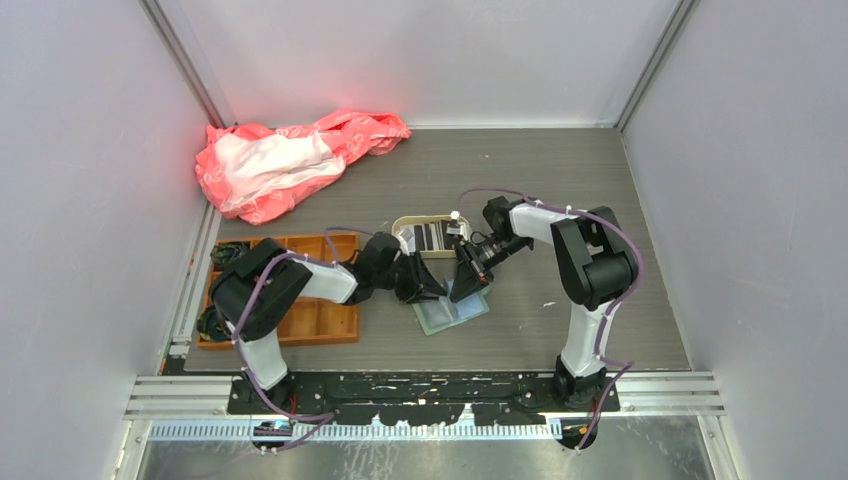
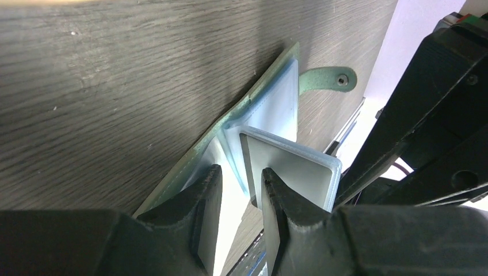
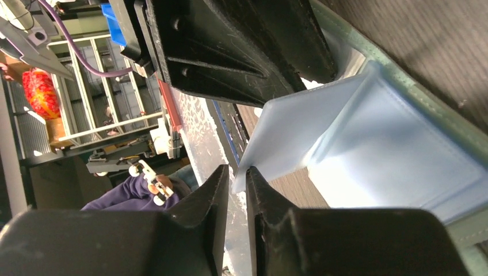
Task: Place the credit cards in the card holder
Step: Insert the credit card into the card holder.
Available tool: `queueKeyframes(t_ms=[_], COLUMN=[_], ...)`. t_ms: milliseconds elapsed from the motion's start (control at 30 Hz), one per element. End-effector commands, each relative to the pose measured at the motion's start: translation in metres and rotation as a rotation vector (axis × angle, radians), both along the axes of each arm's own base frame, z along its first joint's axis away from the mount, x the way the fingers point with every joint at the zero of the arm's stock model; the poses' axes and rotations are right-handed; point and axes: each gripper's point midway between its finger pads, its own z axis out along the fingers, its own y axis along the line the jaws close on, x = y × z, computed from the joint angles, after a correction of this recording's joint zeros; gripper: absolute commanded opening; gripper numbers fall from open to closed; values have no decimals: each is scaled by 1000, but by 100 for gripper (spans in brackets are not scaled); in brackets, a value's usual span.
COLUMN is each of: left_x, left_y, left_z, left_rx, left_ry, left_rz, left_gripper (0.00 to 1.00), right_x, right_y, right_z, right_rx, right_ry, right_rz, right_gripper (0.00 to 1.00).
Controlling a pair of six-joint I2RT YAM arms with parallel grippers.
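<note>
Over the card holder [image 1: 452,312] my left end effector [image 2: 240,175] is apart; right end effector [image 3: 234,175], nearly closed. Cards [image 1: 430,237] wait behind it.

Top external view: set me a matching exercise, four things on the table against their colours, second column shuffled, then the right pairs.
Things:
1. wallet
2. divided tray
3. small tray with rounded corners
4. crumpled bag

Colours:
a. orange
b. pink and white
c. pale green
d. beige

Pairs: 1-c; 2-a; 3-d; 4-b
</note>
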Motion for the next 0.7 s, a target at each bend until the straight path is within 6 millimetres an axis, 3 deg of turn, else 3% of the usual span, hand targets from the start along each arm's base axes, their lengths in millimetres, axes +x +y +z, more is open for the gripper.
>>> queueKeyframes(t_ms=[0,233,400,667], left_x=[-1,-3,-3,-6], left_y=[4,7,7,10], left_z=[11,17,23,34], left_rx=[-35,-82,-112,-153], left_ry=[-1,8,-1,-24], left_rz=[5,12,13,20], left_gripper=[33,35,45,51], right_x=[3,2,-2,-5], right_y=[7,7,13,18], right_z=[9,0,2,5], right_rx=[43,3,22,46], right_ry=[6,7,22,44], right_rz=[0,4,21,30], right_gripper=[22,17,17,21])
